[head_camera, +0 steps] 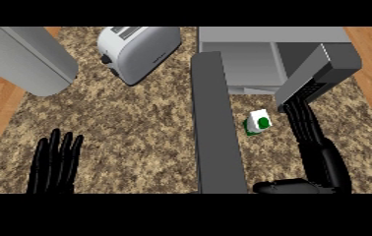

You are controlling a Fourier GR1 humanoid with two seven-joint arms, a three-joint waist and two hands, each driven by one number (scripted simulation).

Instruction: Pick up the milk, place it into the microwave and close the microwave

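Tbh the milk [259,122], sat just left of the right hand's [320,156] straight, spread-open fingers, should be wrapped squarely before it's lifted past the open microwave door [216,132].

A kitchen: a white toaster [138,50] and a grey microwave [272,58] – its door swung open – share a speckled, granite-look table [131,127].

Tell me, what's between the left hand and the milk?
In the head view, the microwave's open door stands between the left hand and the milk. Bare counter lies on the hand's side of it.
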